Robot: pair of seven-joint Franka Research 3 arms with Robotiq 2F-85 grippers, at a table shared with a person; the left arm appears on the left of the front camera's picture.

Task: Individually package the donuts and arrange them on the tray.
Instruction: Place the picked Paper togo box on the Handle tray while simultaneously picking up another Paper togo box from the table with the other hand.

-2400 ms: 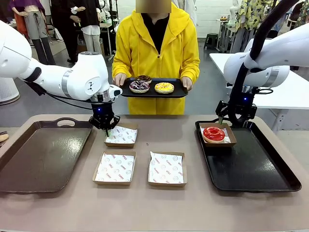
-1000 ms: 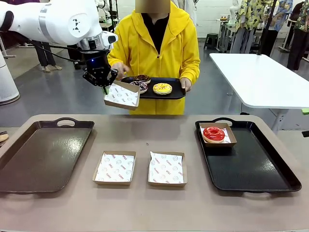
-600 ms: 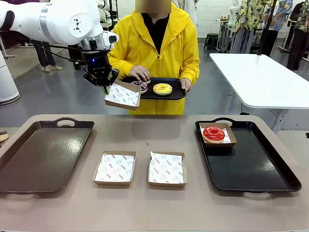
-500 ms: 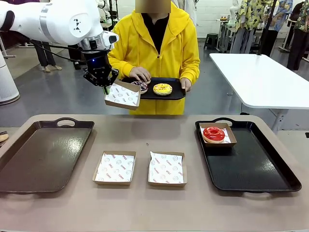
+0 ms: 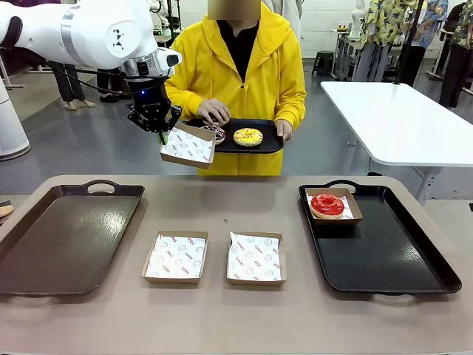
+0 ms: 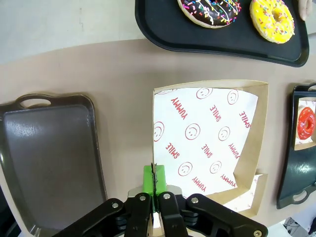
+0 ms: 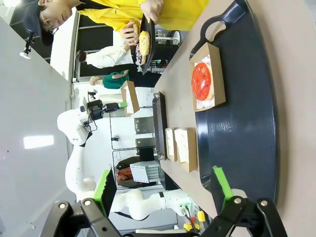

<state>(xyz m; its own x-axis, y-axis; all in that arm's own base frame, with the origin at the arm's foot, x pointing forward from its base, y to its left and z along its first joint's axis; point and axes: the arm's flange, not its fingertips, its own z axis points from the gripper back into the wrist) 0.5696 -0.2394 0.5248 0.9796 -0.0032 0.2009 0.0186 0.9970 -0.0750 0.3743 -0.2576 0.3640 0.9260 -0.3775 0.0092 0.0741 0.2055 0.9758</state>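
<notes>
in midair, left gripper (image 5: 160,130) pinches one rim of the paper-lined cardboard box (image 5: 188,146); a chocolate ring donut (image 5: 247,136) landing could tip it. right gripper (image 7: 163,187) gapes.

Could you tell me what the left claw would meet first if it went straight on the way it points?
Probably the bare table beside the brown tray, though the box that the left claw grips would touch down before the claw; depth is unclear.
</notes>
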